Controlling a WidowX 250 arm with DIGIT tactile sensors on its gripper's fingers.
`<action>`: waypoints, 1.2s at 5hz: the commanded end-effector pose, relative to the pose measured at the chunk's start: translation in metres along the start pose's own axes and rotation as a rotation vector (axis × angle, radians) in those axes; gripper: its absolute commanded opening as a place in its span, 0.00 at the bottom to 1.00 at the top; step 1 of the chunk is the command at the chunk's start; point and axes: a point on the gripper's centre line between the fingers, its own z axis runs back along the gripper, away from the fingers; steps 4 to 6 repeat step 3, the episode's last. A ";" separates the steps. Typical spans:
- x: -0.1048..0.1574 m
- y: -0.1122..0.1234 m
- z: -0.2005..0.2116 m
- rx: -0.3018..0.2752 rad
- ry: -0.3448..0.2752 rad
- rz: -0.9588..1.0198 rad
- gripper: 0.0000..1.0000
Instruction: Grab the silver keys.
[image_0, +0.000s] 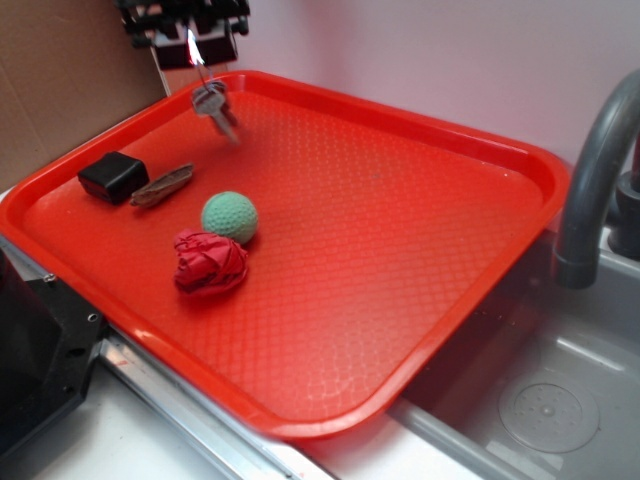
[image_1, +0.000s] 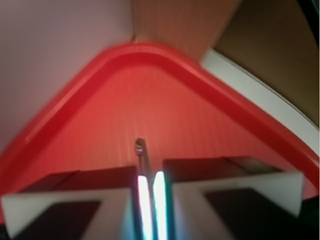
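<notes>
Jaws nearly shut, pinched together on a thin strip of bright metal, seen close up in the wrist view. Gripper (image_1: 150, 187) clamped on the ring end, it seems, with a small loop poking out just past the fingertips. From the exterior view: gripper (image_0: 190, 45) up at the tray's far left corner, silver keys (image_0: 214, 104) dangling below it, clear of the surface, blades hanging down and tilted. Lifted, then, by the look of it. Grab step apparently done; carry or hold phase in hand.

Farther out on the red tray (image_0: 420, 250): black block (image_0: 113, 176) near the left rim, brown stick-like piece (image_0: 163, 185) just beside it. Green ball (image_0: 230, 216) near the middle-left, touching the crumpled red cloth (image_0: 210, 263) in front. All well apart from the keys. Grey faucet (image_0: 590, 180) and sink off to the right.

Next call: keep the pinch firm. Thin grip, swinging load, so probably best no sudden jerks. Slip risk if the ring twists between the pads.
</notes>
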 end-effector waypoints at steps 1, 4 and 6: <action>-0.040 -0.020 0.093 -0.097 0.089 -0.467 0.00; -0.011 -0.030 0.078 -0.098 0.211 -0.679 0.00; -0.011 -0.030 0.078 -0.098 0.211 -0.679 0.00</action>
